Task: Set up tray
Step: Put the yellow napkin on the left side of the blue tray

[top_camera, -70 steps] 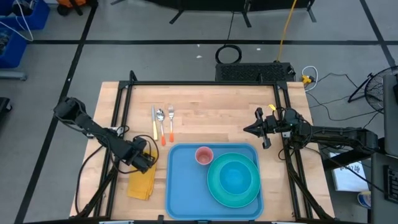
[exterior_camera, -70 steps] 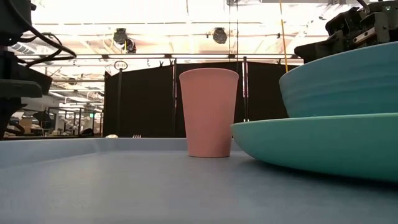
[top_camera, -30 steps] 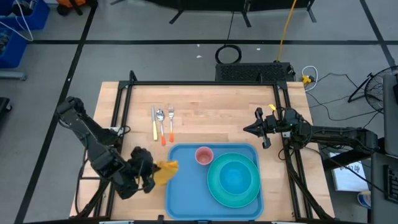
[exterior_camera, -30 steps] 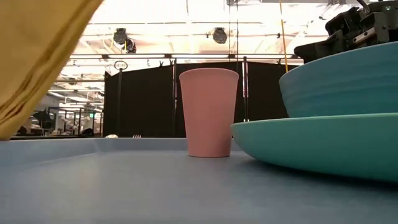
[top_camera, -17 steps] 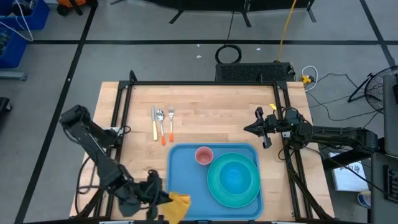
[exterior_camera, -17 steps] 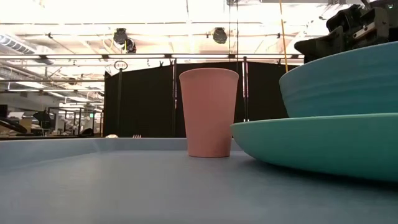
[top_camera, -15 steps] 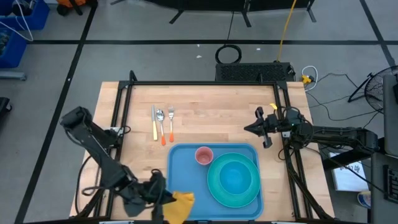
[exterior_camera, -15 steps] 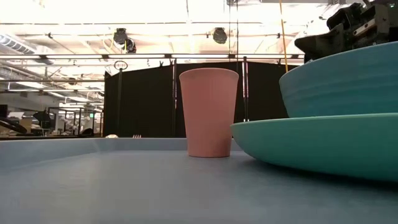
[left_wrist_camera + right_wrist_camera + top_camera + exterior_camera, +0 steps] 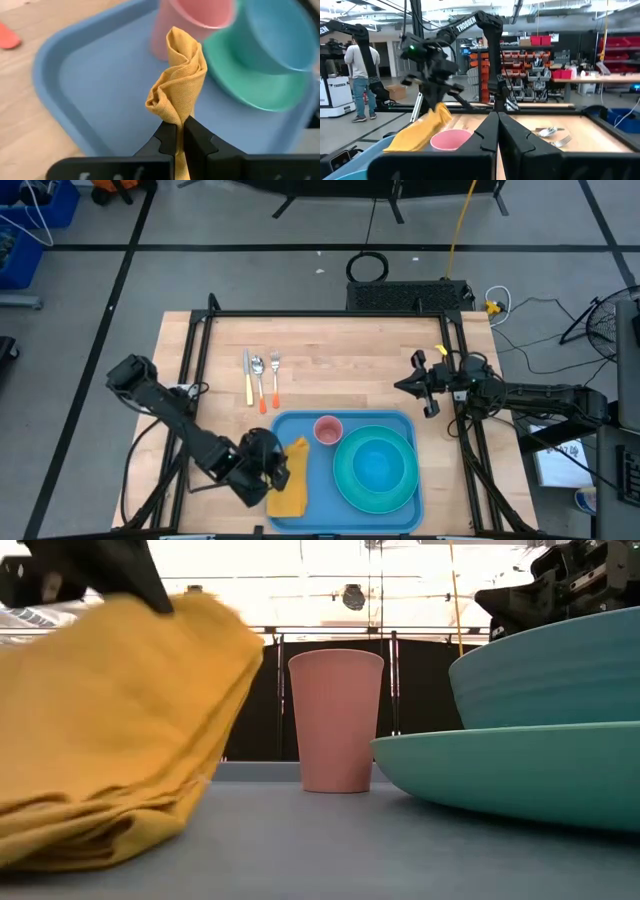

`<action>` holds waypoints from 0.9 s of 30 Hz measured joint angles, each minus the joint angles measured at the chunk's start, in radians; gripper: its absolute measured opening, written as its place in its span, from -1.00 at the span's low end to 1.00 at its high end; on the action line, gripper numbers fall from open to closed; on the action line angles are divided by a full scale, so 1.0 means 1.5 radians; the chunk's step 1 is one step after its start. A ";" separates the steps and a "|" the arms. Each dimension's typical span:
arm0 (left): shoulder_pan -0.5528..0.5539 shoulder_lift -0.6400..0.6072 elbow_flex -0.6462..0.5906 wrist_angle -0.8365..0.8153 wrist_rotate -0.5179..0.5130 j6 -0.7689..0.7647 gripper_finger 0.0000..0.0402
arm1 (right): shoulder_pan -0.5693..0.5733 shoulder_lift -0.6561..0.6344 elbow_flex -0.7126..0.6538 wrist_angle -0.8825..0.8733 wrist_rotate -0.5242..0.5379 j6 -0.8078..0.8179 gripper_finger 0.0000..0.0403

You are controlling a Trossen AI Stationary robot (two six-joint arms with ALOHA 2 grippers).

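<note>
The blue tray [image 9: 318, 480] lies at the table's near edge. It carries a pink cup [image 9: 328, 429] and a teal bowl [image 9: 378, 465] that sits on a teal plate [image 9: 352, 490]. My left gripper [image 9: 282, 468] is over the tray's left part, shut on the yellow napkin [image 9: 291, 488]. In the low view the napkin [image 9: 110, 730] fills the left side, in front of the cup [image 9: 335, 720]. My right gripper [image 9: 408, 387] hovers shut above the table's right side, touching nothing. My left gripper pinches the napkin between its two fingers [image 9: 167, 137] at a bunched, crumpled fold [image 9: 176, 112], several layers thick. The fingers come slanting down from the table's left. The napkin's lower folds [image 9: 90, 830] lie on the tray floor, and the rest stands bunched beyond the fingers.
A knife, spoon and fork [image 9: 260, 375] lie side by side on the wood beyond the tray's far left corner. The black frame rails [image 9: 330, 315] border the table. Bare wood shows between the cutlery and my right gripper. A person [image 9: 356, 75] stands in the room behind.
My left gripper carried the lifted napkin from the bare wood left of the tray toward the table's near edge, then swung toward the far edge and down over the tray's left part. The napkin, clear of the tray before, now rests its lower folds on the tray floor.
</note>
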 joint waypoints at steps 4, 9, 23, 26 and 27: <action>0.019 0.000 -0.038 0.027 0.025 -0.002 -0.94 | 0.000 0.000 0.000 0.005 0.001 -0.006 -1.00; 0.042 0.000 -0.116 0.139 0.030 -0.001 -0.94 | 0.000 0.000 0.000 0.005 0.001 -0.006 -1.00; 0.082 0.000 -0.191 0.175 0.093 0.051 -0.85 | 0.000 0.000 0.000 0.004 0.003 0.007 -1.00; 0.085 0.000 -0.191 0.174 0.103 0.080 -0.61 | 0.000 0.000 0.000 0.000 0.003 0.007 -1.00; 0.087 0.000 -0.188 0.170 0.113 0.096 -0.52 | 0.000 0.000 0.000 0.000 0.003 0.007 -1.00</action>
